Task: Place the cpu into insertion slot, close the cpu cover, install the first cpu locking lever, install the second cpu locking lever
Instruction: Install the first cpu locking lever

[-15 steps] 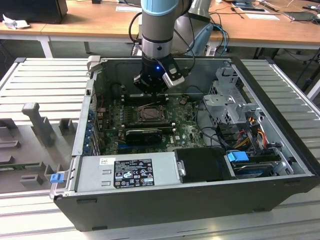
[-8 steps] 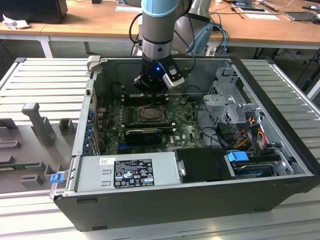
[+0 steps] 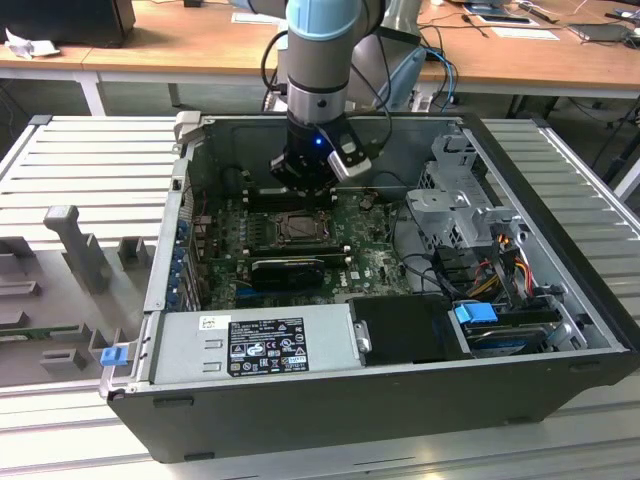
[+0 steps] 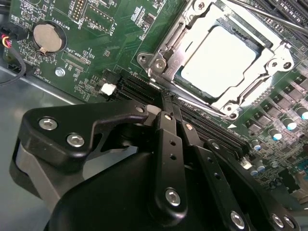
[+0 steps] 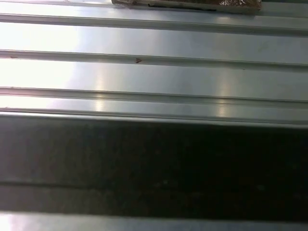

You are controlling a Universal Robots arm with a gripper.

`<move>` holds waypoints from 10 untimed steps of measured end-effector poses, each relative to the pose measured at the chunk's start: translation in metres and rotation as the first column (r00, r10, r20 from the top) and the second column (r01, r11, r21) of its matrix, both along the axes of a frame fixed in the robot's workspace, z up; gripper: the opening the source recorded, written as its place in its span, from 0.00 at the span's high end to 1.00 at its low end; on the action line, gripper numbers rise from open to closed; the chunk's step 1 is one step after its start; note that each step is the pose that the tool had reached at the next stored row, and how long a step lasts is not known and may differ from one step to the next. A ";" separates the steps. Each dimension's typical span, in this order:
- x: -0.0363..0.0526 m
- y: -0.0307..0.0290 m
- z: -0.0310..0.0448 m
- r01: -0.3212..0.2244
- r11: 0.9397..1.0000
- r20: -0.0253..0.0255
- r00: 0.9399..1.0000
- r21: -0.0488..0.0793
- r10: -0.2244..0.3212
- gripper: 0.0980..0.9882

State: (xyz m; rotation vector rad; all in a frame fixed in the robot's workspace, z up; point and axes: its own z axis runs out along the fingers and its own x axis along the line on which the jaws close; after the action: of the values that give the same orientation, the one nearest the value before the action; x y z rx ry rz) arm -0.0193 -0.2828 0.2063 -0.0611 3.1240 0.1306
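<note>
Grey metal cpu sitting in socket, cpu cover lying down around it.
Gripper hovering just short of socket; fingers together, pinching nothing, cpu lying just beyond fingertips.

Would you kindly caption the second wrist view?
Gripper poised beside the socket, cpu seated under the closed cpu cover.

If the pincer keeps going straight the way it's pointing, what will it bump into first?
Probably the dark slots on the green board, right beside the cpu cover. The pincer points down at that edge, with the cpu just past it. Depth is hard to judge, so it might touch the cover instead.
</note>
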 end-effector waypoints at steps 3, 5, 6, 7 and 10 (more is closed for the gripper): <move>0.0000 0.0000 -0.0013 0.001 1.000 0.000 1.000 0.000 -0.001 0.99; 0.0003 0.0000 -0.0019 0.002 1.000 0.000 1.000 0.000 -0.002 0.99; 0.0006 0.0000 -0.0023 0.002 1.000 0.000 1.000 0.000 -0.002 0.99; 0.0009 -0.0001 -0.0026 0.002 1.000 0.000 1.000 0.000 -0.002 0.99; 0.0014 -0.0003 -0.0035 0.003 1.000 0.000 1.000 0.000 -0.003 0.99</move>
State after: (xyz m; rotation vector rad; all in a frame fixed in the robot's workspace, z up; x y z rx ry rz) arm -0.0179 -0.2831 0.2028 -0.0562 3.1240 0.1305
